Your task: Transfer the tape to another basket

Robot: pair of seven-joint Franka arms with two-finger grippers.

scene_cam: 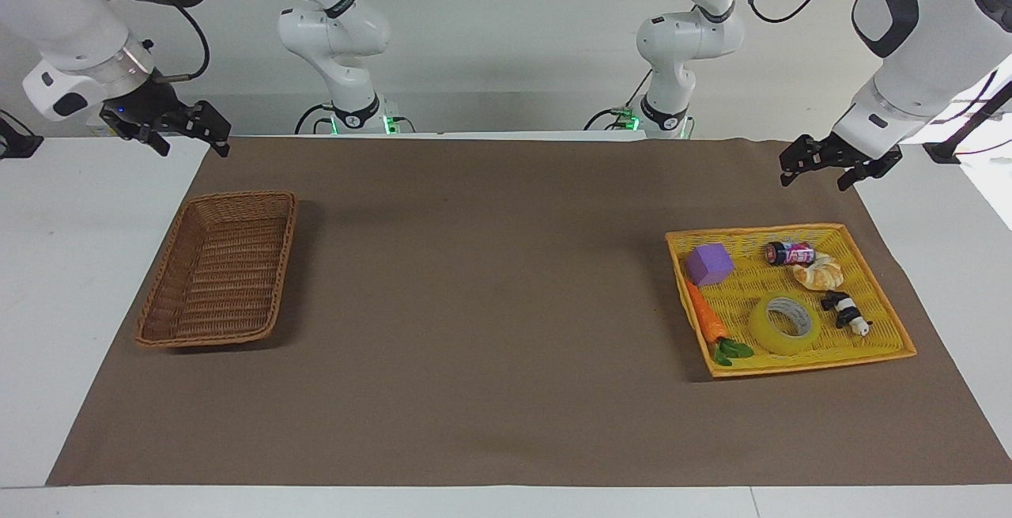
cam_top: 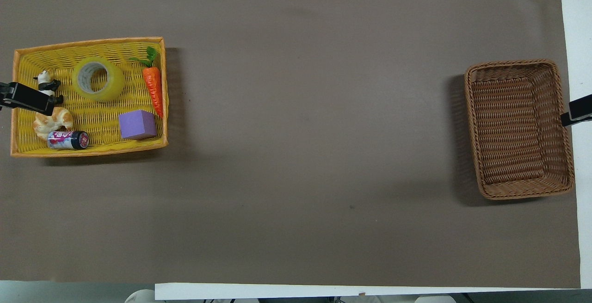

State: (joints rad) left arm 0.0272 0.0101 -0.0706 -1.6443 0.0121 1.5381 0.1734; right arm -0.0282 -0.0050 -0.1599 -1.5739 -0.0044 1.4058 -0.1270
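The tape (scene_cam: pixel 783 325) is a yellow translucent roll with a pale core. It lies flat in the bright yellow woven tray (scene_cam: pixel 755 230) at the left arm's end of the table, also in the overhead view (cam_top: pixel 98 78). The brown wicker basket (scene_cam: pixel 217 273) stands empty at the right arm's end (cam_top: pixel 520 129). My left gripper (scene_cam: pixel 814 183) hangs open and empty in the air by the yellow tray's robot-side corner (cam_top: pixel 32 101). My right gripper (scene_cam: pixel 195 152) hangs open and empty above the table near the brown basket's robot-side end (cam_top: pixel 576 112).
The yellow tray (cam_top: pixel 88 42) also holds a toy carrot (scene_cam: pixel 706 319), a purple cube (scene_cam: pixel 709 263), a small can (scene_cam: pixel 789 252), a croissant (scene_cam: pixel 819 273) and a panda figure (scene_cam: pixel 844 312). A brown mat (scene_cam: pixel 490 304) covers the table between tray and basket.
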